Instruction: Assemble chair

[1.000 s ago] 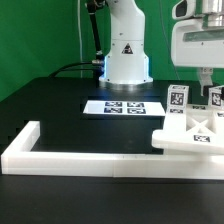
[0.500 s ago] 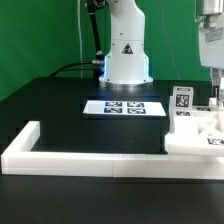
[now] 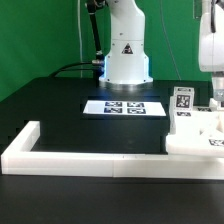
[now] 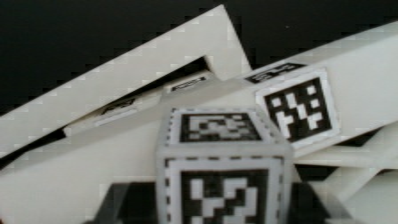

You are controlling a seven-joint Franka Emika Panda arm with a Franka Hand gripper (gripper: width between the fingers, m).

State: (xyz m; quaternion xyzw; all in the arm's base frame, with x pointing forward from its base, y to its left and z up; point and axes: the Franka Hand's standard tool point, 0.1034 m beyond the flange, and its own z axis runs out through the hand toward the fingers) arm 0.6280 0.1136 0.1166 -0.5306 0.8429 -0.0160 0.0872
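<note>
I see the gripper [image 3: 214, 100] at the exterior frame's right edge, clamped narrow on an upright tagged post [image 4: 221, 160] of the chair [image 3: 196, 135], which sits on the black counter [image 3: 60, 110] at lower right.

You face a green backdrop [image 3: 45, 30] behind the bench. The table [image 3: 50, 100] has a matte black top under even light, with no hard shadows. A marker board [image 3: 125, 106] lies flat mid-table. A white border rail [image 3: 70, 160] edges the near side.
</note>
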